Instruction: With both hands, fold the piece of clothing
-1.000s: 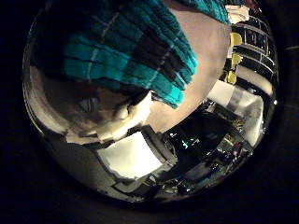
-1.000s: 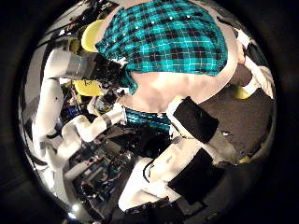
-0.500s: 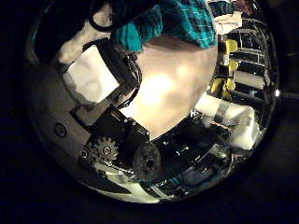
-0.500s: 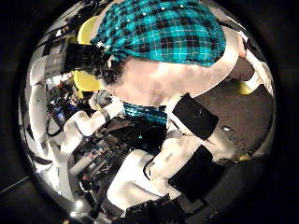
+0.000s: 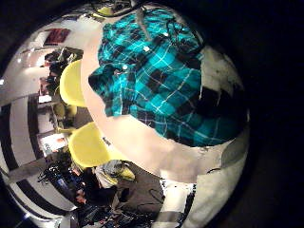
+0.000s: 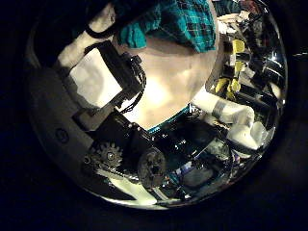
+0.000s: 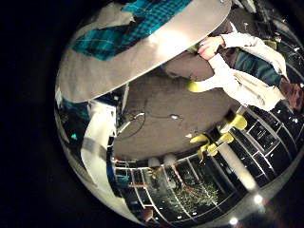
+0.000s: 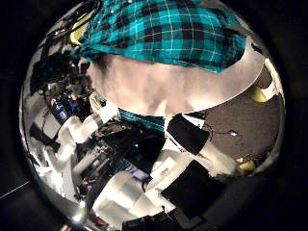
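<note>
The teal plaid shirt (image 5: pixel 157 81) lies on the table (image 5: pixel 142 157) at 12 o'clock. I cannot tell if either hand is open.

Far edge of the teal-and-black plaid fabric shirt (image 8: pixel 164 34) cut off by the view's rim; left hand (image 6: pixel 111 87) fingers' curl unclear.

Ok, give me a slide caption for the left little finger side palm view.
Teal plaid shirt lying rumpled on the pale table, seen from above.
</note>
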Robot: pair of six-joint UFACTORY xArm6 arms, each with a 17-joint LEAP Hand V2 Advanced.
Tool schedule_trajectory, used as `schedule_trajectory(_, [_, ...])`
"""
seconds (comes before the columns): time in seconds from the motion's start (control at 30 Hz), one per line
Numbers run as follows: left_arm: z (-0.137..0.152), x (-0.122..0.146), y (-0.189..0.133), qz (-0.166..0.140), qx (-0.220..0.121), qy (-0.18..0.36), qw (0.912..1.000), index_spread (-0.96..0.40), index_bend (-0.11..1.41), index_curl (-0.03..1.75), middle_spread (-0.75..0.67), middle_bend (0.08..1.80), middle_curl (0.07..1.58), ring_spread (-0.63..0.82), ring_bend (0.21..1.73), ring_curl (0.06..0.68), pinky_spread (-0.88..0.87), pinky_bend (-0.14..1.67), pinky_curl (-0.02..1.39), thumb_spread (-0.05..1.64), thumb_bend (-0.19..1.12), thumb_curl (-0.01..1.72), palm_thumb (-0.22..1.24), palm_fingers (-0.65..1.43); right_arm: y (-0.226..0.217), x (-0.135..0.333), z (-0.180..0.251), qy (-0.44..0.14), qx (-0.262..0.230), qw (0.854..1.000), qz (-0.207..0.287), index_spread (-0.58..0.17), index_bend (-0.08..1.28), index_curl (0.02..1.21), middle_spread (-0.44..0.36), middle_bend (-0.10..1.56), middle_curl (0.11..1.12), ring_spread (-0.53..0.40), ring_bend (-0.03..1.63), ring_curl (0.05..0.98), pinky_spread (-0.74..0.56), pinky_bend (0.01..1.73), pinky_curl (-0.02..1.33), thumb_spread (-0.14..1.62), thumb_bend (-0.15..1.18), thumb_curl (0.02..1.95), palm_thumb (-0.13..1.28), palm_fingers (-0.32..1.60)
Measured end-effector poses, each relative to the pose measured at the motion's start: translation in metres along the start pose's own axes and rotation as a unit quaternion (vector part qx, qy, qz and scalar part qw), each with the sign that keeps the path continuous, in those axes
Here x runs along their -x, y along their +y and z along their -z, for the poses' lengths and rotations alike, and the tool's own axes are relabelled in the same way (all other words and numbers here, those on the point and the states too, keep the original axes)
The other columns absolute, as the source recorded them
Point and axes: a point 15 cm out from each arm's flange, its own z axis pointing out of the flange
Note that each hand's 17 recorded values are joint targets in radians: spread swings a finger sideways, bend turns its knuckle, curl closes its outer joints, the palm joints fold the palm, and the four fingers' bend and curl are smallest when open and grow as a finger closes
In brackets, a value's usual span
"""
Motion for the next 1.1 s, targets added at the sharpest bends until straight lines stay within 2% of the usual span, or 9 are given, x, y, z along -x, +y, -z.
schedule_trajectory(0.3, [0.006,0.003,0.0,-0.001,0.004,0.001,1.0,-0.64,0.18,1.27,-0.64,0.81,1.1,-0.5,1.28,0.504,-0.69,1.11,0.6,1.2,-0.01,0.47,0.81,0.92,-0.034,0.01,-0.038,0.019,-0.055,0.998,-0.023,-0.2,0.17,0.31,-0.091,0.47,0.44,-0.163,0.92,0.268,-0.01,0.82,0.09,1.08,-0.03,0.33,0.49,0.29])
schedule_trajectory(0.47, [0.014,0.007,0.001,0.001,0.006,0.005,1.0,-0.64,0.18,1.33,-0.66,0.8,1.11,-0.5,1.28,0.507,-0.69,1.12,0.6,1.2,-0.01,0.47,0.8,0.91,-0.04,0.021,-0.04,0.031,-0.06,0.997,-0.023,-0.204,0.17,0.32,-0.105,0.51,0.46,-0.21,0.97,0.292,-0.04,0.84,0.08,1.06,-0.02,0.34,0.53,0.34])
schedule_trajectory(0.6, [0.021,0.013,0.002,0.005,0.002,0.008,0.9999,-0.63,0.17,1.37,-0.66,0.8,1.12,-0.5,1.29,0.509,-0.69,1.12,0.6,1.2,-0.01,0.47,0.8,0.91,-0.042,0.022,-0.036,0.035,-0.065,0.997,-0.029,-0.236,0.17,0.31,-0.153,0.55,0.49,-0.267,1.06,0.326,-0.16,0.94,0.09,1.04,0.01,0.38,0.65,0.5])
schedule_trajectory(0.63, [0.022,0.013,0.002,0.005,0.001,0.009,0.9999,-0.63,0.17,1.37,-0.67,0.8,1.12,-0.5,1.29,0.509,-0.69,1.12,0.6,1.2,-0.01,0.48,0.8,0.91,-0.043,0.022,-0.035,0.035,-0.067,0.997,-0.032,-0.265,0.17,0.31,-0.174,0.6,0.52,-0.283,1.13,0.35,-0.23,1.02,0.11,1.05,0.02,0.39,0.7,0.68])
schedule_trajectory(0.73, [0.024,0.015,0.005,0.007,0.002,0.009,0.9999,-0.62,0.17,1.4,-0.67,0.8,1.13,-0.5,1.29,0.51,-0.69,1.13,0.6,1.2,-0.01,0.48,0.8,0.91,-0.043,0.02,-0.024,0.039,-0.088,0.994,-0.043,-0.346,0.27,0.35,-0.235,0.7,0.58,-0.294,1.17,0.377,-0.32,1.14,0.16,1.06,0.04,0.41,0.79,0.97])
schedule_trajectory(0.83, [0.025,0.015,0.008,0.006,0.003,0.01,0.9999,-0.62,0.17,1.42,-0.67,0.8,1.13,-0.5,1.29,0.51,-0.69,1.13,0.6,1.2,-0.01,0.48,0.8,0.91,-0.046,0.015,-0.01,0.046,-0.116,0.991,-0.051,-0.394,0.51,0.48,-0.259,0.83,0.65,-0.287,1.16,0.42,-0.33,1.21,0.22,1.08,0.04,0.43,0.86,1.18])
schedule_trajectory(0.93, [0.027,0.016,0.01,0.005,0.001,0.01,0.9999,-0.61,0.17,1.43,-0.68,0.8,1.14,-0.5,1.29,0.51,-0.69,1.13,0.6,1.2,-0.01,0.48,0.8,0.91,-0.046,0.007,0.004,0.051,-0.143,0.987,-0.06,-0.403,0.73,0.6,-0.253,0.95,0.73,-0.274,1.23,0.475,-0.29,1.29,0.27,1.16,0.07,0.45,0.93,1.17])
schedule_trajectory(1.1, [0.031,0.018,0.016,0.003,-0.001,0.011,0.9999,-0.59,0.17,1.46,-0.68,0.8,1.14,-0.5,1.29,0.511,-0.68,1.13,0.6,1.2,-0.01,0.48,0.8,0.91,-0.041,-0.001,0.021,0.054,-0.162,0.983,-0.067,-0.394,0.88,0.72,-0.236,1.07,0.8,-0.276,1.31,0.538,-0.26,1.38,0.33,1.23,0.08,0.49,0.96,1.07])
